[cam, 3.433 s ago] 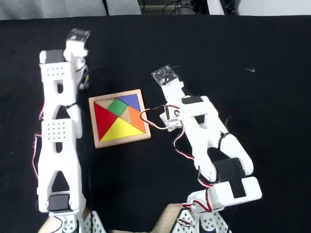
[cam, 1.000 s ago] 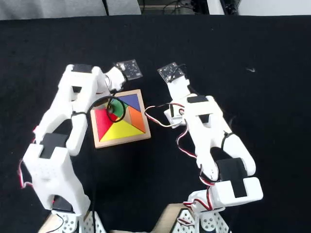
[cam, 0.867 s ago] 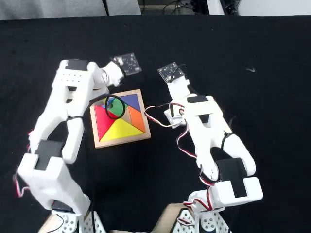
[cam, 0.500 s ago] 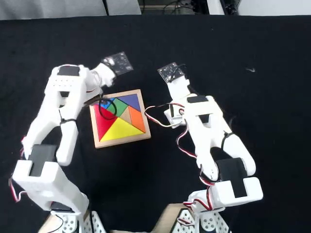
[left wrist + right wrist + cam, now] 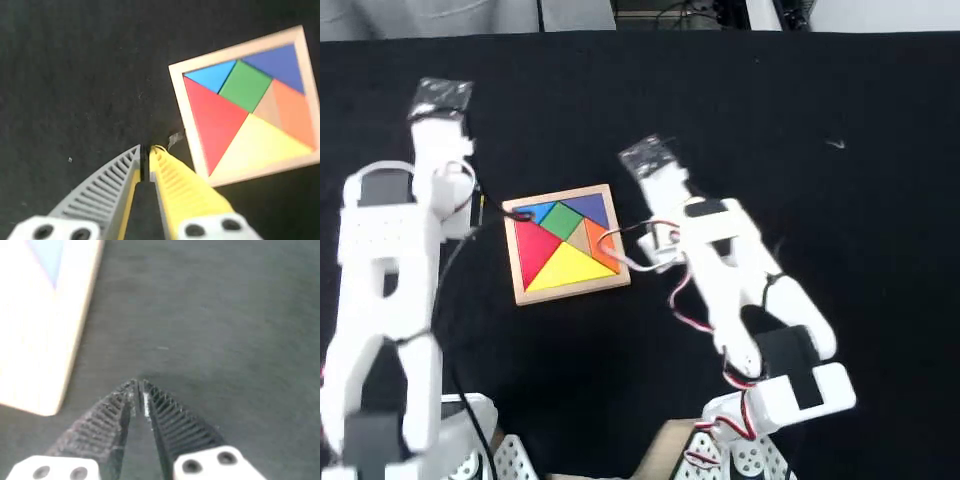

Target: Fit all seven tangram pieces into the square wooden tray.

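The square wooden tray [image 5: 616,232] lies mid-table with coloured tangram pieces covering its floor: a red triangle [image 5: 532,250], a yellow triangle [image 5: 570,268], a green square [image 5: 561,220] and several smaller ones. In the left wrist view my left gripper [image 5: 147,150] is shut with nothing in it, just off the tray's rim [image 5: 190,140] beside the red triangle [image 5: 215,117]. My right gripper [image 5: 139,385] is shut and empty over the black cloth, close to a corner of the tray [image 5: 55,340].
Black cloth [image 5: 840,200] covers the table, bare to the right and in front of the tray. The left arm [image 5: 380,260] stands to the tray's left, and the right arm [image 5: 730,270] crowds its right side. Red and white wires [image 5: 635,262] hang by the tray's right edge.
The left arm has swung off the tray and out to its left. The right arm has shifted a little left, toward the tray's right edge. The pieces have not moved.
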Robot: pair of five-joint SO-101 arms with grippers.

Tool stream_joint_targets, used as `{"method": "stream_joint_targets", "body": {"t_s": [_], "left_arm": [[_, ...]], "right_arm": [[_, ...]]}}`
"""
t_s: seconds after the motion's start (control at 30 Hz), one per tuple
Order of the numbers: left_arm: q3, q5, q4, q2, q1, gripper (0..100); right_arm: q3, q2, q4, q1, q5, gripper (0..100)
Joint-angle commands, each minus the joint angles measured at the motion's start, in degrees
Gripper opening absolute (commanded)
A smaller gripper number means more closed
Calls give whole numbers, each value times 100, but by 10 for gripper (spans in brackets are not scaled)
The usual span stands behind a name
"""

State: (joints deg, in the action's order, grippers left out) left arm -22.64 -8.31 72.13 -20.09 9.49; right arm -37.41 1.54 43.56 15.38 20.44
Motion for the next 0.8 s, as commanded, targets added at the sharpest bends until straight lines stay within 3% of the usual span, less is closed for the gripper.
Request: {"method": "stream_joint_targets", "body": {"t_s": [0.0, 0.13, 0.33, 0.53, 0.77], "left_arm": [[-1473, 967, -1486, -290, 4, 28], [-1727, 1187, -2277, 668, 101, 29], [-444, 1187, -2242, 2611, 268, 29], [558, 1196, -1864, 3499, 233, 29], [1138, 1196, -1855, 3991, -312, 29]], "right_arm": [[198, 13, 229, 475, 0, 11], [198, -22, 325, 519, -167, 11], [198, 22, 264, 774, -352, 11], [198, -31, 527, 1187, -352, 11], [198, -198, 554, 440, -62, 11]]}}
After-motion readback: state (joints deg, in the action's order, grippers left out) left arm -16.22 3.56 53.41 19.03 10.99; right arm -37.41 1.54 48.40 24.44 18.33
